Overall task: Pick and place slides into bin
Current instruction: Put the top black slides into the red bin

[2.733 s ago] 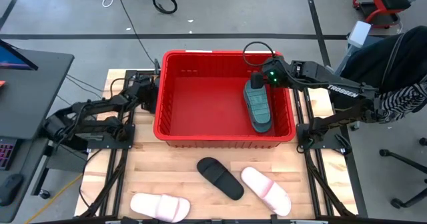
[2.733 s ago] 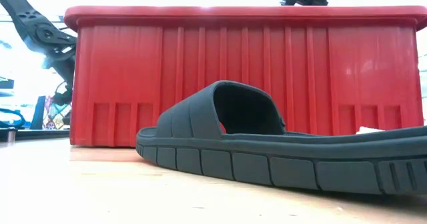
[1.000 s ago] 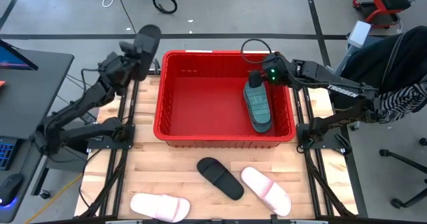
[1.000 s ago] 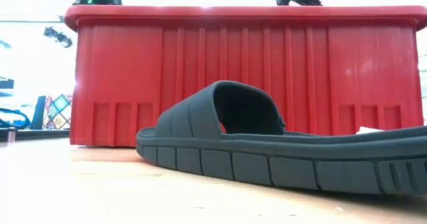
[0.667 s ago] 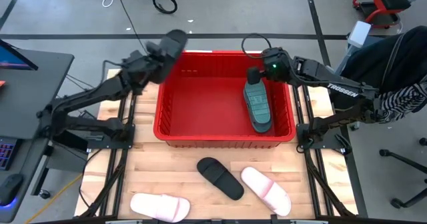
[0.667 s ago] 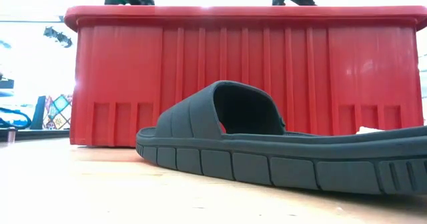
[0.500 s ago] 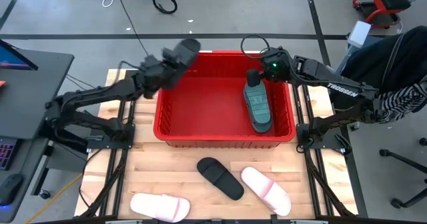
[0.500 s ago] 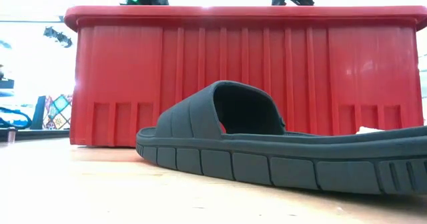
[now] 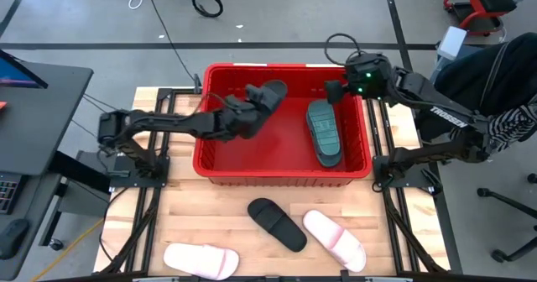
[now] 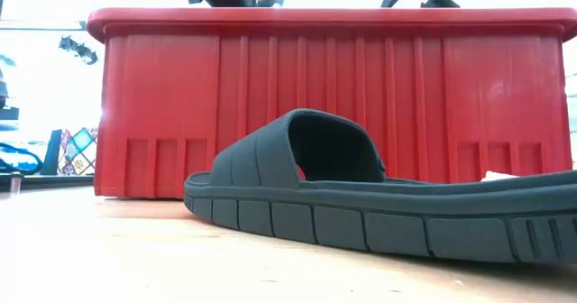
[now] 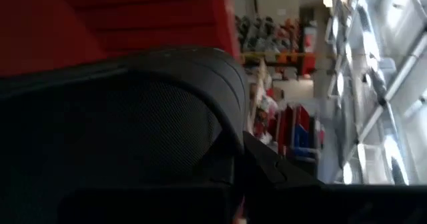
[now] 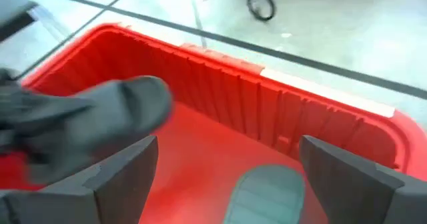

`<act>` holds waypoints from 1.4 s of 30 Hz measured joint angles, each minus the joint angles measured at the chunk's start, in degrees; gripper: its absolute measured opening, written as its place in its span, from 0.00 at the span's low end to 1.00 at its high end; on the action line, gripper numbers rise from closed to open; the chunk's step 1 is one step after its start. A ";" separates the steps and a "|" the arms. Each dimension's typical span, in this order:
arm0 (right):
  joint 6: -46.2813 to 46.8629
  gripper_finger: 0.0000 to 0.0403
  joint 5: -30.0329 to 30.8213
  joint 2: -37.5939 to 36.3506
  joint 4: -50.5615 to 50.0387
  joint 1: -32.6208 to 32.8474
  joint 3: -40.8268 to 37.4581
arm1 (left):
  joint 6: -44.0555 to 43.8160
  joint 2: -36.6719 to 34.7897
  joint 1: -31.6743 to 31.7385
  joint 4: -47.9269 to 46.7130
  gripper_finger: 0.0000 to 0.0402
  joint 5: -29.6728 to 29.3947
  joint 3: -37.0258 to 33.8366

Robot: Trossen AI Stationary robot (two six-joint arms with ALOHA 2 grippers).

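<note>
- Left gripper [image 9: 250, 107] clamped on a black slide [image 9: 262, 97], held over the red bin [image 9: 281, 175], toward its 10 o'clock part.
- Right gripper [image 9: 336, 91] spread wide, empty, above the bin's 2 o'clock corner.
- Teal slide [image 9: 323, 132] lying inside at 3 o'clock.

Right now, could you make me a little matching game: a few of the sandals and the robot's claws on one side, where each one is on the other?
Things:
1. teal slide
2. black slide on the table
3. left gripper
4. right gripper

Places or states:
A. open, over the bin's far right corner
B. lying inside the bin
C. holding another black slide over the bin
D. in front of the bin

Pairs: 1-B, 2-D, 3-C, 4-A
</note>
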 joint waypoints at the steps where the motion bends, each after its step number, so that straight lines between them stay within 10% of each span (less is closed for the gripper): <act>1: 0.04 0.91 -1.30 -0.43 -0.26 -0.01 0.00 | -1.83 1.33 -0.01 -0.04 0.03 -0.07 0.20; 12: 0.51 0.91 -13.85 -3.33 -9.74 0.84 0.00 | -9.94 15.00 -1.19 -0.54 0.03 -0.27 9.18; 29: -11.23 0.91 -19.94 -5.56 -13.74 0.86 0.02 | -24.86 38.60 -2.64 -27.92 0.04 -10.69 43.96; 42: -12.41 0.91 -19.87 -7.76 -16.50 0.86 0.07 | -23.96 40.72 -2.83 -34.16 0.06 -9.06 44.14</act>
